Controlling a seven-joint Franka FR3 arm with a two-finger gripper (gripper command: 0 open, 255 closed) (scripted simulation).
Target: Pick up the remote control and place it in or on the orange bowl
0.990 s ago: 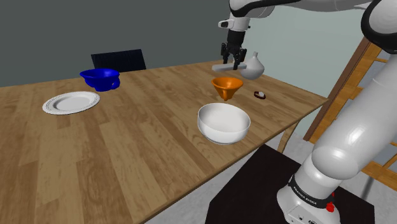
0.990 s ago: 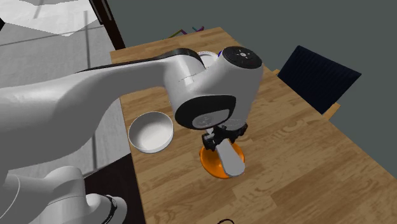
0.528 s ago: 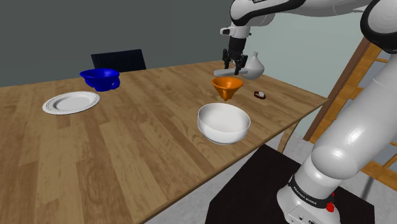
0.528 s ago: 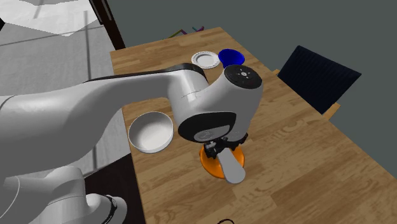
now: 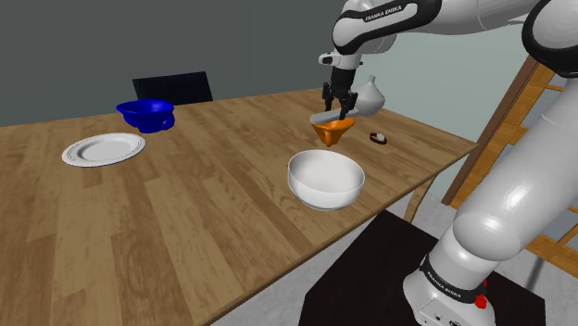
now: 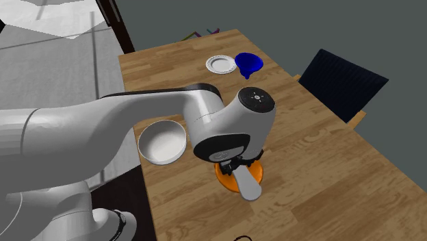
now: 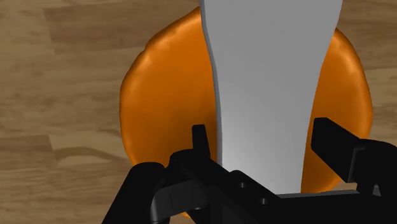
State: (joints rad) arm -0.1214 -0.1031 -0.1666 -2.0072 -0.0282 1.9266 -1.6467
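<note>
**Remote lowered onto the orange bowl**

Since a second ago our hand [image 5: 339,100] sits lower. It is now just over the orange bowl [image 5: 332,135] on the table [image 5: 185,204], and the grey remote control [image 5: 325,119] has come down with it. The remote now lies across the bowl's rim, and in the second exterior view one end juts out past that rim. In the wrist view our two black fingers [image 7: 200,137] stand apart on either side of the remote's narrow waist. A sliver of orange shows beside one of them, so we judge the hand open and not gripping. We expect the remote to be light, stiff and smooth, and so prone to slide or tip off the sloping rim. That waist, near the middle, looks the best place to take hold again if needed.
</note>
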